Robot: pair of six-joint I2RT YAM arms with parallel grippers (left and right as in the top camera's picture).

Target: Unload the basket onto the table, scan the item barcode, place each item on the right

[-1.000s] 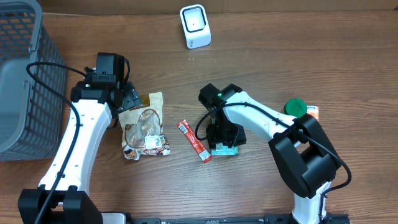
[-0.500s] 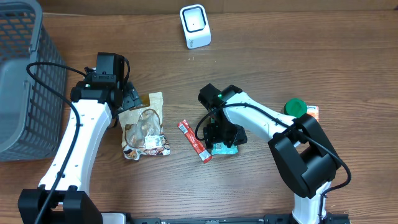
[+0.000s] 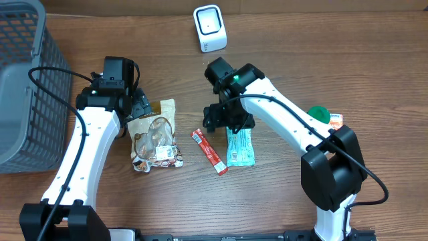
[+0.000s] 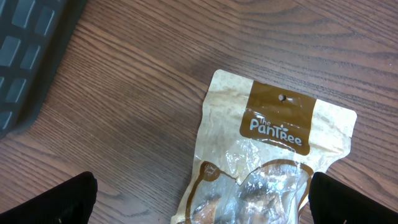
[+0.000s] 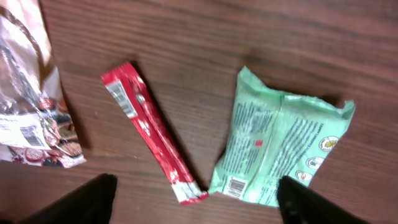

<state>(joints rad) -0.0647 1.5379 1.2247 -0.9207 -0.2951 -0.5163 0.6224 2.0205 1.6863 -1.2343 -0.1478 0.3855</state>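
A brown wood-grain worktop (image 3: 281, 201) carries everything. At its left edge stands a grey mesh basket (image 3: 20, 87). A small white scanner (image 3: 210, 28) stands near the far edge, well apart from the rest. Left of centre a tan snack pouch (image 4: 273, 162) lies flat, with a brown header printed "The PanTree" and a clear window. To its right a red stick packet (image 5: 152, 130) lies on a diagonal. A mint-green packet (image 5: 277, 146) lies just beside the stick's near end, printed back up, with a barcode at one corner. Towards the right edge sit a green-capped item (image 3: 318, 114) and, beside it, an orange-and-white pack (image 3: 336, 120).
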